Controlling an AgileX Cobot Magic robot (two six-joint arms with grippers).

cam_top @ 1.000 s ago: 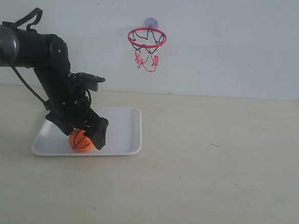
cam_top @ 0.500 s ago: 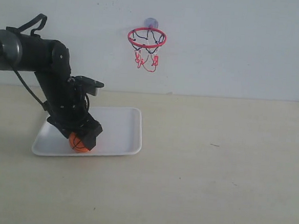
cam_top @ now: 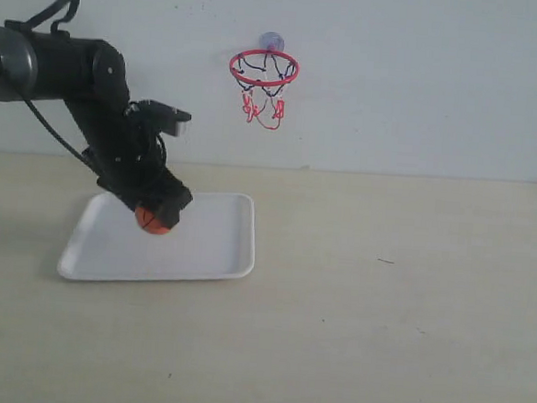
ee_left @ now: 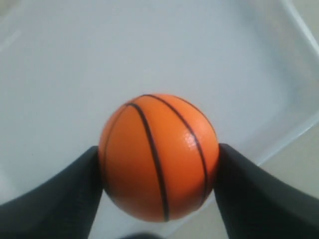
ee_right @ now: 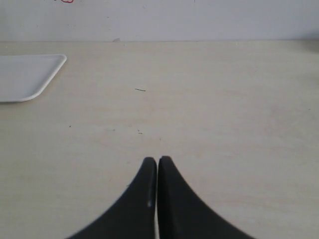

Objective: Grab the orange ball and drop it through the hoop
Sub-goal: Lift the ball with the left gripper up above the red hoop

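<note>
My left gripper is shut on the orange ball, holding it a little above the white tray. In the left wrist view the ball fills the gap of the gripper, and both black fingers press its sides over the tray. The hoop, with its red ring and dangling net, hangs on the back wall, up and to the right of the ball. My right gripper is shut with nothing in it, above bare table; the exterior view does not show it.
The tray lies on a beige table before a white wall. A small dark mark lies right of the tray. In the right wrist view, a tray corner shows at the far side.
The left gripper closed on the ball as it lay on the tray and has lifted it up off the tray surface. The right gripper was already shut.
</note>
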